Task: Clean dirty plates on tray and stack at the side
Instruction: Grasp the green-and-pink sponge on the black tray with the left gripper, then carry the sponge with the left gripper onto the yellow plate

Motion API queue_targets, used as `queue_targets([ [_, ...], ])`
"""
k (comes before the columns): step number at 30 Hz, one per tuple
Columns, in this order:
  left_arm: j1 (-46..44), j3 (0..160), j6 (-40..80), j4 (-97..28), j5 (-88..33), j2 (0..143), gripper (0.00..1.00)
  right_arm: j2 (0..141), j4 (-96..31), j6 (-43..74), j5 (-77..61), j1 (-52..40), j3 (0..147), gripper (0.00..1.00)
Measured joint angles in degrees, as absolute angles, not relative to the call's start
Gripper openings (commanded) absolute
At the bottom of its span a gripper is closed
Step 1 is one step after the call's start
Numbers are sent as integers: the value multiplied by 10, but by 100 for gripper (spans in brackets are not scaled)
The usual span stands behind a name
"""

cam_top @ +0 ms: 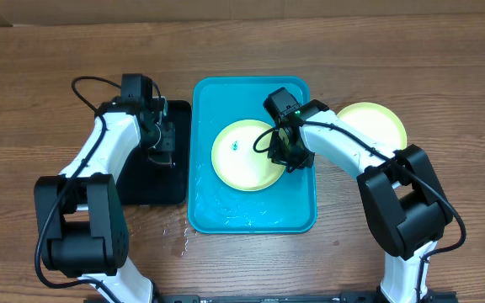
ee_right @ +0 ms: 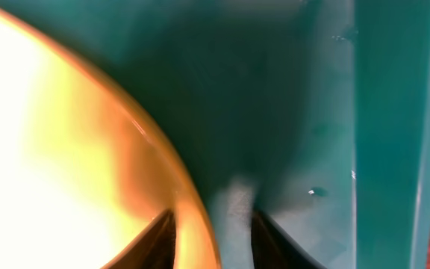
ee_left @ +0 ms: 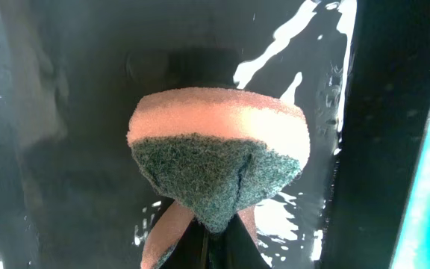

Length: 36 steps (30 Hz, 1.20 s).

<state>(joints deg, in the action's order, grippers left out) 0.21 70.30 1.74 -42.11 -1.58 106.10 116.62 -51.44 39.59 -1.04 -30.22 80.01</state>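
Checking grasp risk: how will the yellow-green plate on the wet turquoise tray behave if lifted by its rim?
The pale yellow-green round plastic plate looks thin and flat, probably stiff and light. Water on the turquoise plastic tray suggests a slippery rim; held at one edge, it may tilt.

Tray (cam_top: 217,210): turquoise, rectangular, rounded corners, raised rim; flat mid-table before you, floor wet and glinting.
Plate in tray (cam_top: 238,164): pale yellow-green, round; you see it flat on the tray floor, roughly centred, a small dark speck near its centre.
Plate at side (cam_top: 377,122): same colour, flat on the table right of the tray, partly hidden.
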Motion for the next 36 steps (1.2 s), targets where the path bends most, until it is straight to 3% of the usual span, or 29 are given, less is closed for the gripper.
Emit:
queue_targets([
  [1,2,696,18,-418,-16,1061,4,1166,-513,398,-11,-302,800,4],
  [5,2,684,27,-417,-17,1061,4,1156,-511,392,-13,-304,800,6],
  [8,2,684,30,-417,-18,1061,4,1155,-508,393,-10,-305,800,30],
  [9,2,684,30,-417,-18,1061,4,1155,-508,390,-8,-305,798,32],
  [21,2,684,30,-418,-20,1061,5,1154,-513,390,1,-305,795,20],
  [27,2,684,30,-418,-20,1061,4,1136,-518,391,0,-305,795,4],
  [29,2,684,30,-418,-20,1061,4,1132,-522,391,-1,-305,795,4],
  [30,2,684,30,-418,-20,1061,5,1131,-522,390,0,-305,795,6],
  [33,2,684,30,-417,-20,1061,4,1131,-521,388,-1,-305,791,30],
  [36,2,684,30,-416,-20,1061,4,1131,-510,389,0,-305,779,33],
])
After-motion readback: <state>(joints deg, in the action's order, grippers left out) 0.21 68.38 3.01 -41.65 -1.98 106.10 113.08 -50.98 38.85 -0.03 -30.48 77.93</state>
